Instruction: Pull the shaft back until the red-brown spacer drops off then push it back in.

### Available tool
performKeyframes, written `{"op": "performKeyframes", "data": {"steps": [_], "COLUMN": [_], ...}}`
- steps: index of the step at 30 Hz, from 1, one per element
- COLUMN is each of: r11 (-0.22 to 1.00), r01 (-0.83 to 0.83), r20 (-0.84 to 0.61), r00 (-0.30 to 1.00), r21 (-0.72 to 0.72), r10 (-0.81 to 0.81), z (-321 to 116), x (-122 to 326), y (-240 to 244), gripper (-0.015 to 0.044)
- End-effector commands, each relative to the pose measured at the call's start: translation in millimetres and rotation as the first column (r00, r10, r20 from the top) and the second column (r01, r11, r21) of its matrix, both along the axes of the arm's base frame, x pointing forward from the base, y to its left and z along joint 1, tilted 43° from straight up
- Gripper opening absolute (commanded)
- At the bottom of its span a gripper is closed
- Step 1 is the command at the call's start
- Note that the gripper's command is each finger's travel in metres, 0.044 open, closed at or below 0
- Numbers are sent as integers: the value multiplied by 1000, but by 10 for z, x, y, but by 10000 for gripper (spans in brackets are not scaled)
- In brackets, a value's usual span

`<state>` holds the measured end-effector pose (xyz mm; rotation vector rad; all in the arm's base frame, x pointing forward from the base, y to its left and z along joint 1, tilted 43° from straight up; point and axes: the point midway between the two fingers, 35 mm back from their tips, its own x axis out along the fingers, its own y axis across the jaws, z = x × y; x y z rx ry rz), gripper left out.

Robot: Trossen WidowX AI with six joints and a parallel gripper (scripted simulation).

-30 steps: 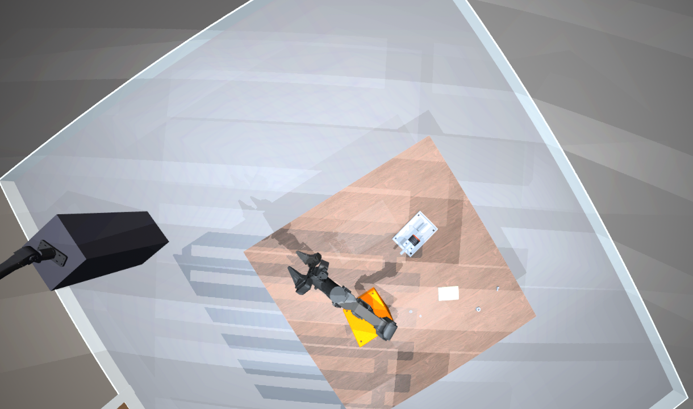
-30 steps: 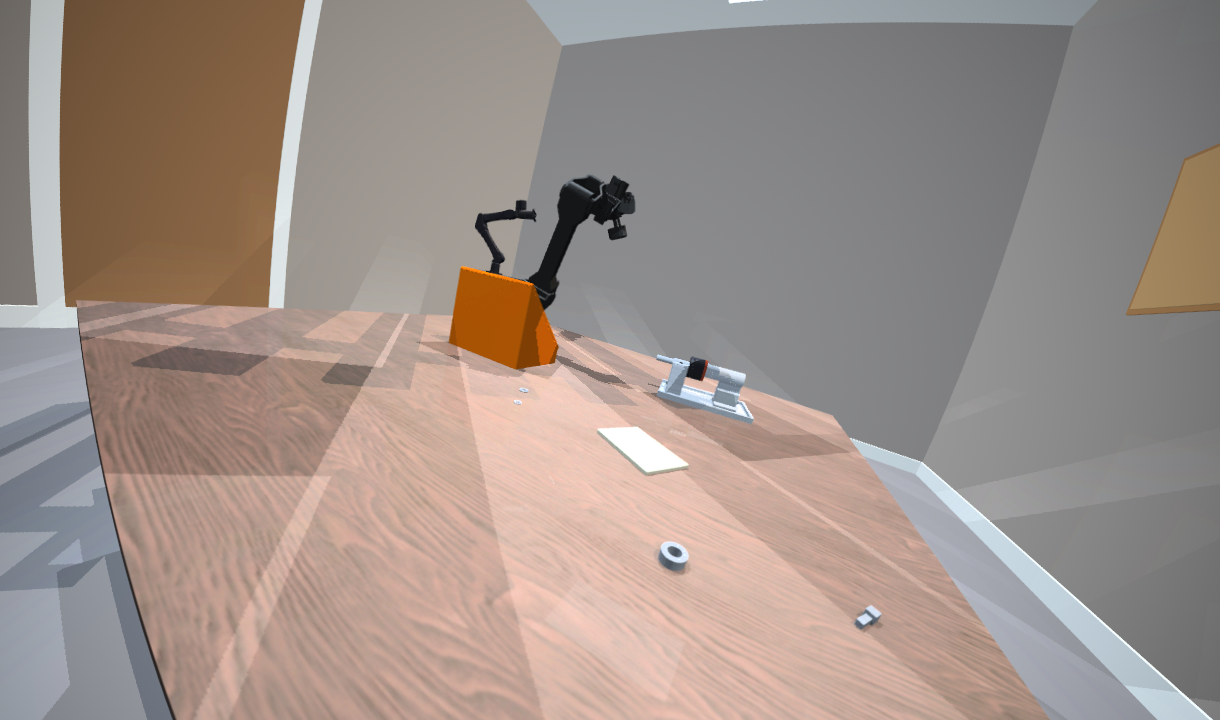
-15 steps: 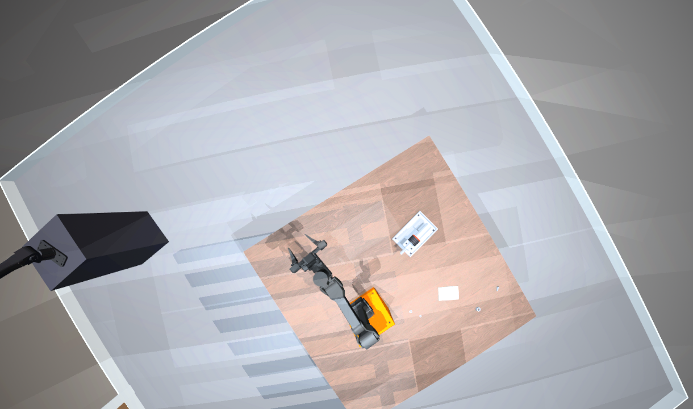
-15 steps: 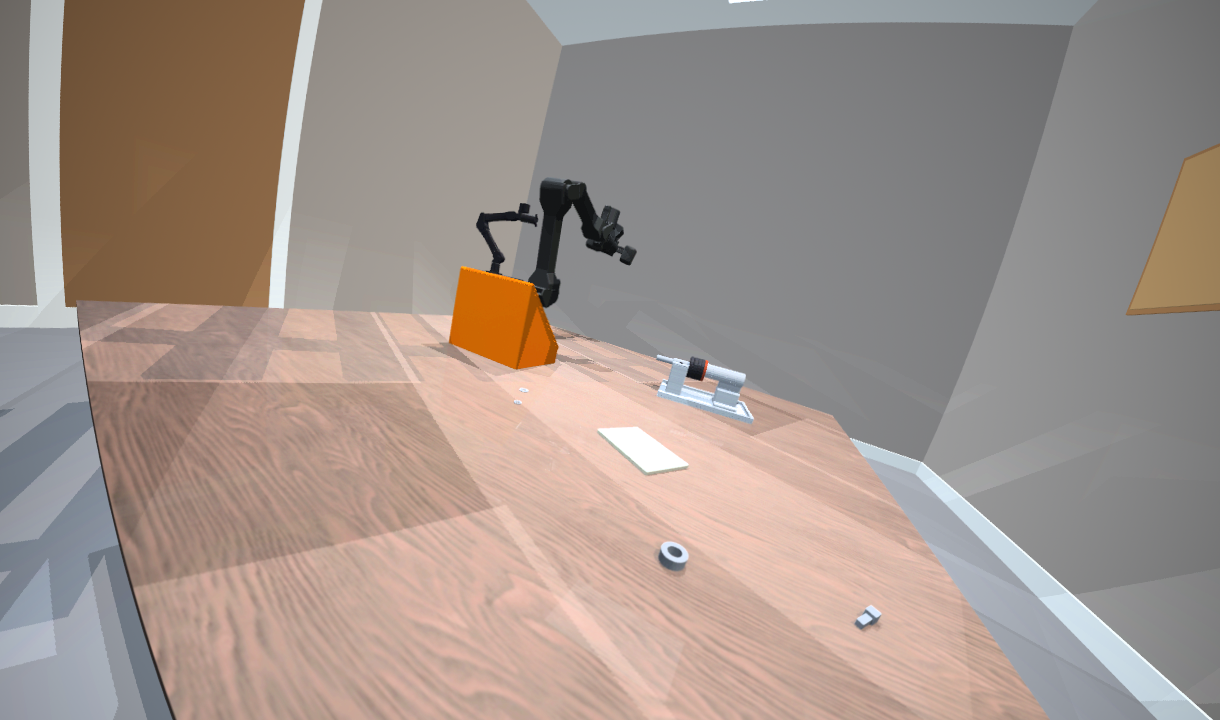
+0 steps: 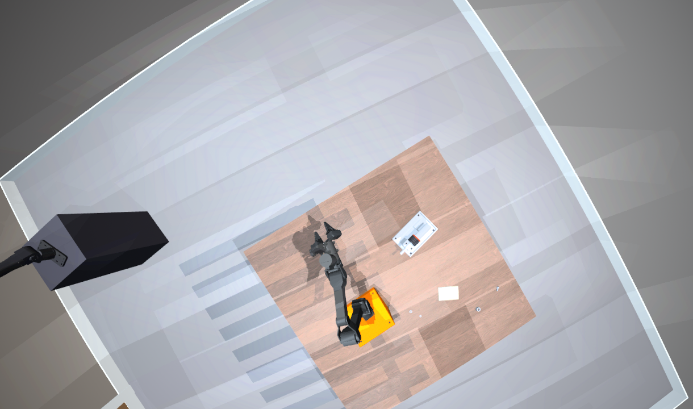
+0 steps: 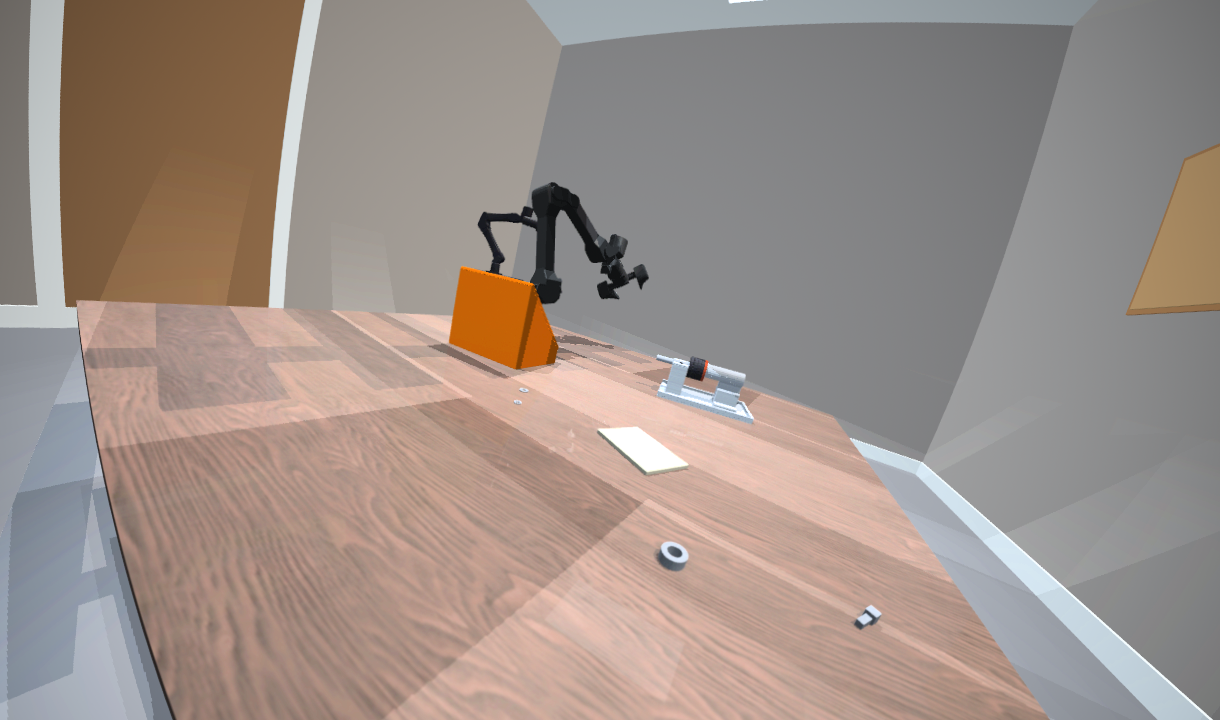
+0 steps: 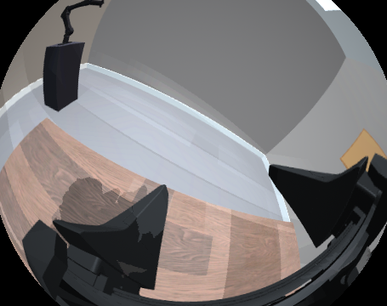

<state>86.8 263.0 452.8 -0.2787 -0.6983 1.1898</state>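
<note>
A pale fixture has a flat base point(image 5: 429, 230) point(image 6: 703, 402). The housing block point(image 6: 729, 377) is at its far end from the arm. A thin pale shaft point(image 5: 403, 251) point(image 6: 664, 359) sticks out of the near support. Beside the housing, a narrow orange-red ring point(image 6: 705, 369) shows on the shaft, looking like the red-brown spacer. Black spacers point(image 5: 413, 240) point(image 6: 695, 368) sit between it and the near support; their number cannot be told. My gripper point(image 5: 322, 228) point(image 6: 627, 288) point(image 7: 220, 180) is open and empty, in the air to the left of the fixture in the top view. The fixture is not in the wrist view.
The arm stands on an orange base point(image 5: 382, 316) point(image 6: 489, 322). On the wooden table point(image 6: 328, 537) lie a cream plate point(image 5: 448, 293) point(image 6: 641, 449), a grey ring point(image 6: 673, 566), a small grey bolt-like piece point(image 6: 868, 617) and two tiny rings. A dark pedestal point(image 5: 109, 249) point(image 7: 61, 78) stands off the table.
</note>
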Motion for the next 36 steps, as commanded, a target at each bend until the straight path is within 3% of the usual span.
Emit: {"op": "performKeyframes", "data": {"steps": [1,10,19,27,36], "r11": [957,796,573,371,176], "r01": [223,488,675,773,827], "r20": [247,553,764,846,826], "r00": [953,798,633,529,463], "r21": [-184,-357,-465,-514,-533], "r10": [-174,-241,-126,70,322], "z": [-536,-1224,-1925,-2539,-3189], "x": [535,1218,1775,2108,2255], "y": [103,-78,-514,-1053,-1737], "gripper": [440,440,440,440,440]}}
